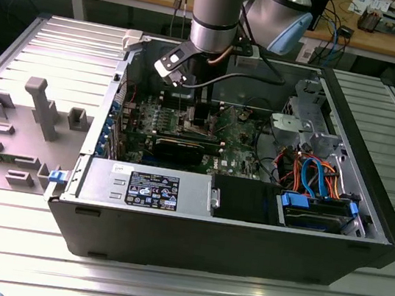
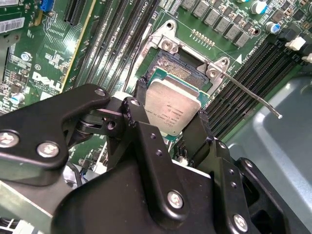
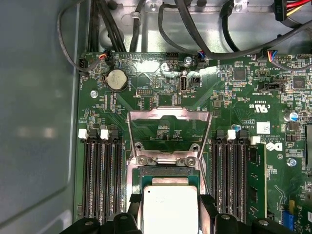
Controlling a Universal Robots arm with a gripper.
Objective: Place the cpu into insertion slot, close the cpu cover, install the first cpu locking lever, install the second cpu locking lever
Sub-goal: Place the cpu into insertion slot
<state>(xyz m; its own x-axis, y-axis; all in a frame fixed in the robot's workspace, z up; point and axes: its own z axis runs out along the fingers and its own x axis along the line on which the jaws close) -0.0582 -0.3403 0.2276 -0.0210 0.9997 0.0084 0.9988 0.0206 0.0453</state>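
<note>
The cpu (image 2: 173, 107), a flat square chip with a silver-grey top, sits between my two black fingers (image 2: 203, 130), directly over the insertion slot (image 2: 176, 64). Part of the slot's dark contact field shows past the chip's far edge. My gripper (image 2: 170, 113) is shut on the cpu's two opposite sides. In the first wrist view the cpu (image 3: 170, 209) is held above the slot's silver rim (image 3: 168, 171), and the cpu cover (image 3: 168, 113) stands swung open beyond it. A thin locking lever (image 2: 253, 97) sticks out raised beside the slot. In the exterior view my gripper (image 1: 193, 110) reaches down into the computer case.
The green motherboard (image 1: 244, 136) lies in the open black case (image 1: 369, 196). Rows of black memory slots (image 3: 100, 180) flank the socket on both sides. Cables (image 3: 195, 34) run along the far board edge. A power supply (image 1: 147, 185) and drive bays (image 1: 318, 211) fill the case front.
</note>
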